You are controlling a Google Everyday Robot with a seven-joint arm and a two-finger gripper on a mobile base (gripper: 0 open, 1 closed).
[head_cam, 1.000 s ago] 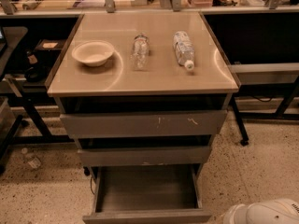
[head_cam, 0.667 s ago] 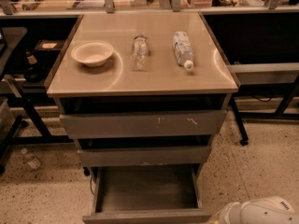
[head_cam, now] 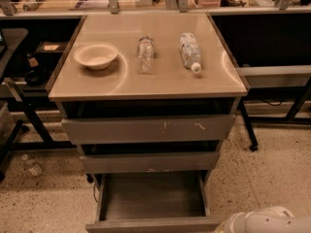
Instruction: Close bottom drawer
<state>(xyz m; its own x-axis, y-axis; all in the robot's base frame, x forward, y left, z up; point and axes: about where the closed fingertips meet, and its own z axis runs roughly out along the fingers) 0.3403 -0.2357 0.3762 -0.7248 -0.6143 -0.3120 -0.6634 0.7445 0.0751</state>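
The bottom drawer of the grey metal cabinet is pulled far out. Its low plain front sits at the lower edge of the camera view, and its shallow grey box looks empty. The middle drawer and the scratched top drawer each stick out a little. My gripper is out of view. Only a white rounded part of my arm shows at the bottom right corner, just right of the bottom drawer's front.
On the cabinet's beige top lie a white bowl, a clear plastic bottle and a labelled water bottle. Dark benches and table legs stand left and right. A small bottle lies on the speckled floor at left.
The white arm part at the bottom right has shifted slightly to the left, toward the bottom drawer's front. The drawers and the things on top have not moved.
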